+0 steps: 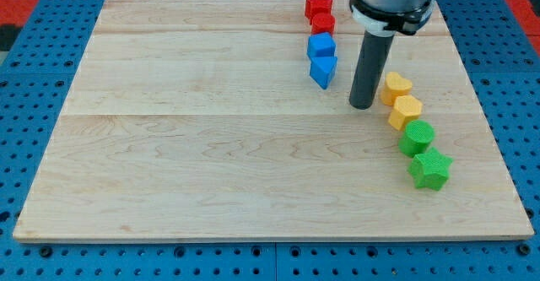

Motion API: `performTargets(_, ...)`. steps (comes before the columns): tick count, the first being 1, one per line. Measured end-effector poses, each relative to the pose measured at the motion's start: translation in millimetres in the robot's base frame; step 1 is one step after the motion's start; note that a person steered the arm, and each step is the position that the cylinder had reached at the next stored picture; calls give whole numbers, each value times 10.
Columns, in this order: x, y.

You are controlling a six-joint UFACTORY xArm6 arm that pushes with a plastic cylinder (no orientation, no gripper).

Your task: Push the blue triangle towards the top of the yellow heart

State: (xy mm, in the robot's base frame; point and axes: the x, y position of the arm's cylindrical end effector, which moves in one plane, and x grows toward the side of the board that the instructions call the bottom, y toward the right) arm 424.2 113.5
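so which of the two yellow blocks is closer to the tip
The upper yellow block, the heart, sits just to the view's right of my tip; the other yellow block lies lower and further right.

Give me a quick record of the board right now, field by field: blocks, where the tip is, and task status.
tip: my tip on the board, between blue triangle and yellow heart
blue pair: blue cube just above the triangle
red blocks: top of view
right chain: heart, yellow hexagon, green cylinder, green star
status: triangle not yet at heart
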Motion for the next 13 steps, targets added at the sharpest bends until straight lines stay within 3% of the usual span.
performTargets(2,-351,-595)
performTargets(3,-488,-618)
performTargets(7,-578,-178)
performTargets(9,-969,-318)
performTargets(13,-862,-229)
